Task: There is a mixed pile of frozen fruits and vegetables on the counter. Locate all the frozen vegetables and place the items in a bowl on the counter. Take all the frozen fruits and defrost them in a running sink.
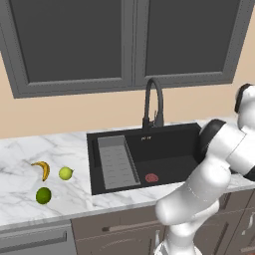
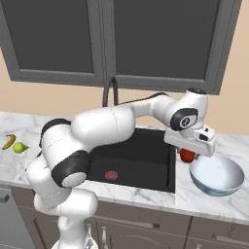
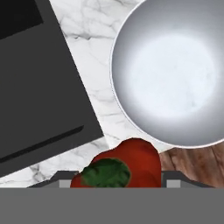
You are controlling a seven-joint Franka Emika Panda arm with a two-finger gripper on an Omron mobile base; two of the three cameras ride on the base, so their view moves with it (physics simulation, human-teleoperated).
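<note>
The robot's fingers [image 2: 187,154] are pinching a round red piece with a green leafy cap [image 3: 124,168], probably a tomato or small pepper, so the step in hand is carrying a vegetable to the round pale blue-white bowl [image 2: 228,187]. In the right base view the red piece hangs just beside the bowl's left rim, over the strip of white marble desk [image 2: 160,199] between the black rectangular sink [image 2: 160,160] and the bowl. The hand view looks down with the bowl's hollow up and to the right of the red piece, so the piece is probably not yet over the opening.

The next move calls for a short shift toward the bowl's middle, so that the piece clears the rim, then spreading the fingers to let it drop. Released too soon, it could strike the rim and roll along the desk or into the sink.

Three pieces lie near the left end of the desk, well apart from the sink: one curved yellow banana with dark tips [image 1: 43,169], one yellow-green stemmed ball [image 1: 65,173] just beside it, and one dark green ball [image 1: 44,195] nearer the front edge. With the red piece that makes four. There is one bowl, one sink with a grey ribbed tray [image 1: 117,163] and a reddish drain [image 1: 151,177], and one tall black arched faucet [image 1: 153,102]; no water can be made out running.
</note>
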